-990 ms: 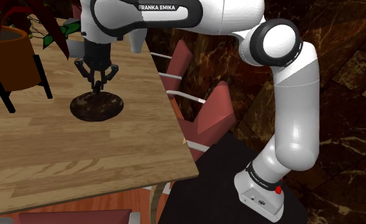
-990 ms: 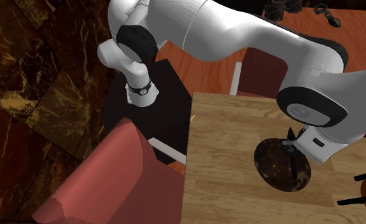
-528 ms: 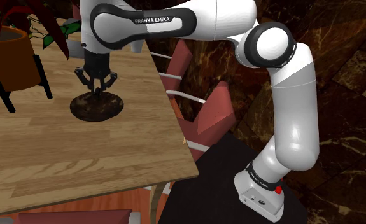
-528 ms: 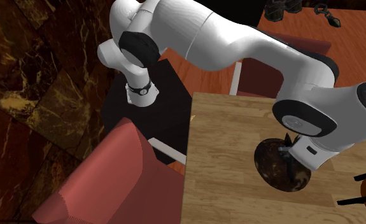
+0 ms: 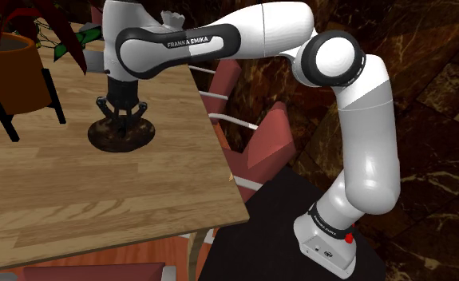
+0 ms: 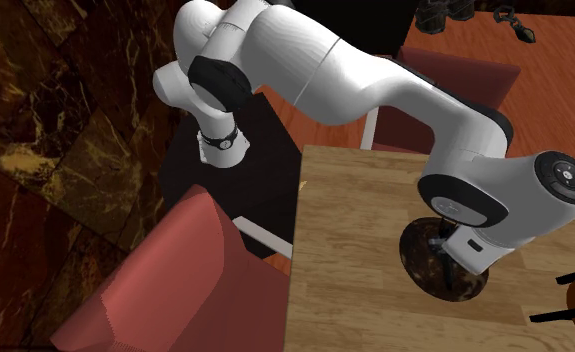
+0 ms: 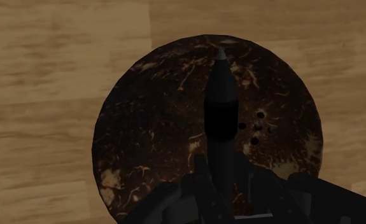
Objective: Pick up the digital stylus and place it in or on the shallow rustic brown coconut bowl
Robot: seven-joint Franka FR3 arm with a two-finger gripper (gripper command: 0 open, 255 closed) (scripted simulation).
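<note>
Here the claw (image 7: 225,183) grips the dark stylus (image 7: 219,108), tip down, over the brown bowl (image 7: 146,137).

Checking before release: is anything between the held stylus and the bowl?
Nothing visible stands in the way. The stylus, clasped in the gripper, points at the bare inside of the dark brown bowl directly under it.

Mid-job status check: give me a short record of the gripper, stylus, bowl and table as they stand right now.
gripper: shut on the stylus, low over the bowl
stylus: black with a grey tip, pointing along the fingers at the bowl's inside
bowl: shallow, dark brown, standing on the table
table: light wood
tip touching bowl: cannot tell
release: not yet done
</note>
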